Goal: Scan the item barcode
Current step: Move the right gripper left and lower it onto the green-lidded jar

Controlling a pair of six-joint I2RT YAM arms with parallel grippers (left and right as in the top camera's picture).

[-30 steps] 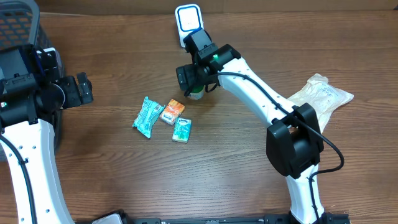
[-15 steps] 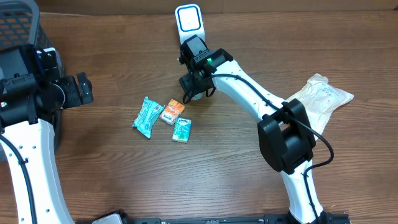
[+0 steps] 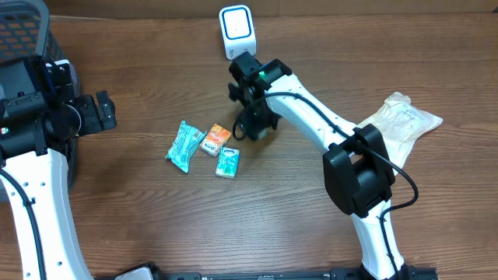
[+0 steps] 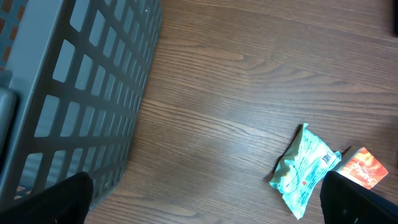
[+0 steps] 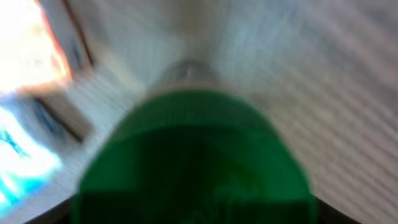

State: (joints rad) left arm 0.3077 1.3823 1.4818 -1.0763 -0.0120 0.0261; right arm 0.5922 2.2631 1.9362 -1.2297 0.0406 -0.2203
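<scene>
The right gripper is close to the white scanner, on the side nearer the robot. It is down around a green-topped thing. Its own camera is all blurry, so I cannot tell if it is pinching the thing or just sitting loose around it. I think it should squeeze snugly, lift slowly, then turn the stripy label to face the scanner and hold it steady. The left gripper is far off to the scanner's left, spread wide and holding nothing.
</scene>
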